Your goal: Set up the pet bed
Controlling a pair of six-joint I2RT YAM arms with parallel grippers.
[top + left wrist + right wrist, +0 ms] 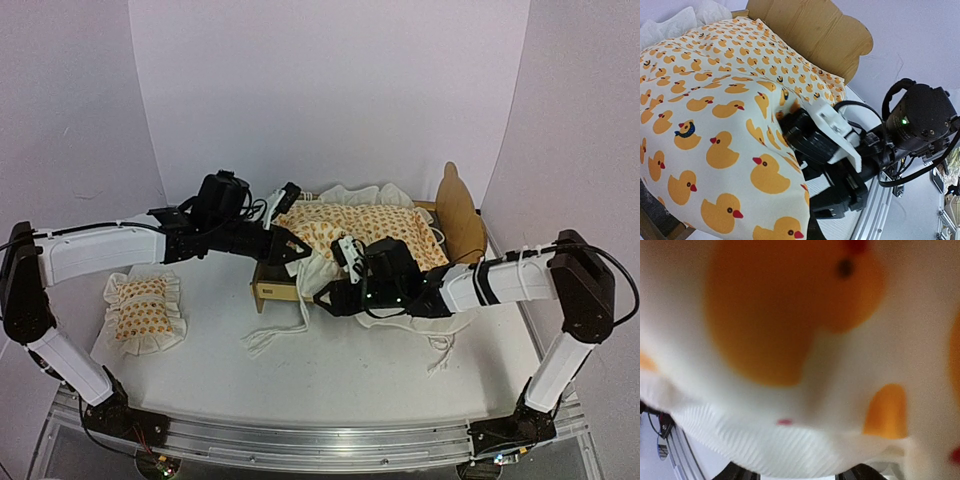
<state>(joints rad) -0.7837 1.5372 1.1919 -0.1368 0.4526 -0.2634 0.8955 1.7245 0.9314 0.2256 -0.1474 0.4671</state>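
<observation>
a: top external: bed [274, 291] sits centre-right, headboard [462, 214] toward 3 o'clock, cover [370, 228] draped over it. left gripper [290, 247], jaws together, at the 9 o'clock end.
b: right gripper [345, 251]?
a: fingertips sunk in a pucker at the cover's 6 o'clock edge; not clamped. advise drawing the cover square over the frame, ties [275, 335] kept clear.
b: obscured?
a: bed base hidden; right wrist view blurred; left's hold unseen.

Soft even light, faint shadows; right wrist view blurred, seemingly too close.
</observation>
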